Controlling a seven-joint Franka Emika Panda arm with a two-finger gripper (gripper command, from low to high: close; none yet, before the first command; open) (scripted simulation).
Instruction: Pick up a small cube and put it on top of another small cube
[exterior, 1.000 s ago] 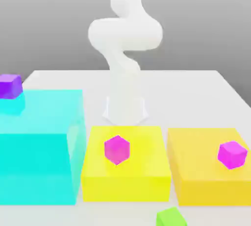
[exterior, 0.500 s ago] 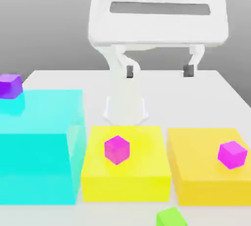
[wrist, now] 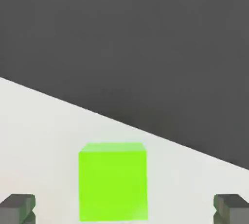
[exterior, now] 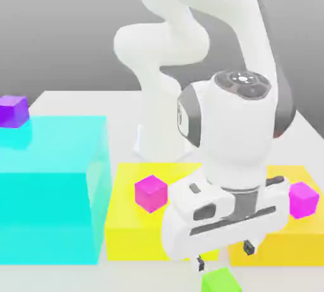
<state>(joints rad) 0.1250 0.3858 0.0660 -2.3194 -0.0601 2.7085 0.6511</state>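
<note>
The small lime-green cube (exterior: 221, 282) lies on the white table at the front edge of the exterior view. In the hand view the green cube (wrist: 113, 181) sits between the two grey fingertips (wrist: 17, 208), apart from both. My gripper (exterior: 225, 256) hovers just above it, open and holding nothing; the open gripper (wrist: 124, 209) straddles the cube with wide gaps. The deep magenta cube (exterior: 150, 193) rests on the yellow block (exterior: 133, 227), left of my hand in the exterior view.
A lighter magenta cube (exterior: 304, 198) sits on the orange-yellow block (exterior: 297, 246) at the exterior view's right. A purple cube (exterior: 13, 111) stands on the tall cyan block (exterior: 50, 189) at the left. The arm's base (exterior: 161, 139) stands behind the blocks.
The hand has come down from high up in the exterior view to just above the green cube, in front of the yellow blocks. The cubes have not moved and the fingers stay open.
</note>
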